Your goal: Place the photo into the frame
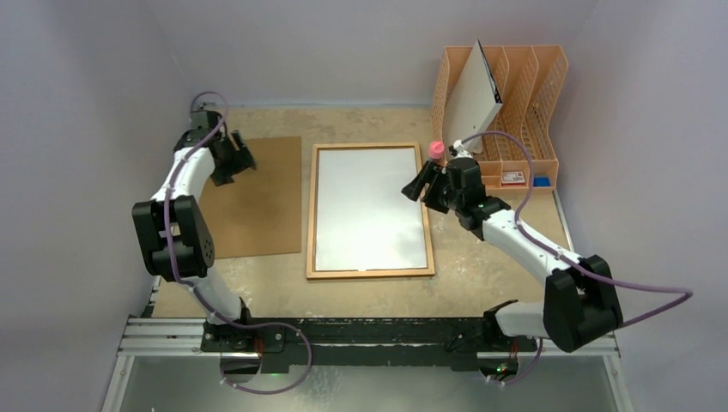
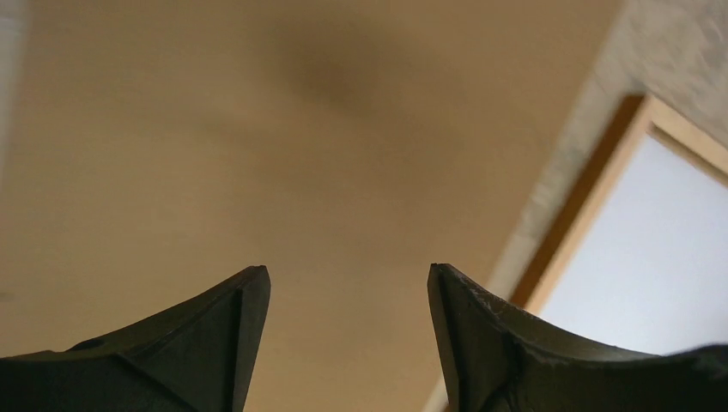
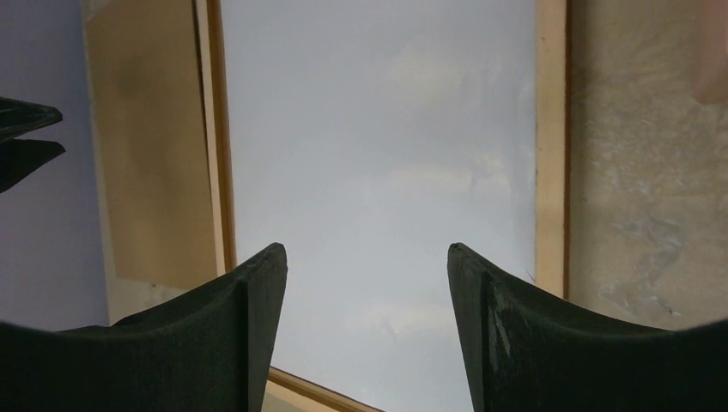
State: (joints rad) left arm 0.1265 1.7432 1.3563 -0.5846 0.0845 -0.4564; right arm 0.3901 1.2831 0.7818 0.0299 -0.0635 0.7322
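Observation:
The frame (image 1: pixel 311 210) lies flat mid-table, light wood around a pale, glossy pane. A large pale sheet (image 1: pixel 472 96) leans upright in the rack at the back right. It may be the photo, but its picture side does not show. My left gripper (image 1: pixel 238 160) hovers open over the plain brown backing board (image 1: pixel 266 206), with nothing between its fingers. In the left wrist view this gripper (image 2: pixel 348 270) has the board (image 2: pixel 257 129) below it and the frame's edge (image 2: pixel 592 206) to its right. My right gripper (image 1: pixel 423 184) is open and empty above the frame's upper right rim. Seen from the right wrist, the gripper (image 3: pixel 367 249) is over the pane, with the rim (image 3: pixel 549 129) to its right.
An orange file rack (image 1: pixel 532 94) stands at the back right corner, with small red and blue items at its foot. A pink-capped object (image 1: pixel 436 150) sits just behind the right gripper. Grey walls close in on both sides.

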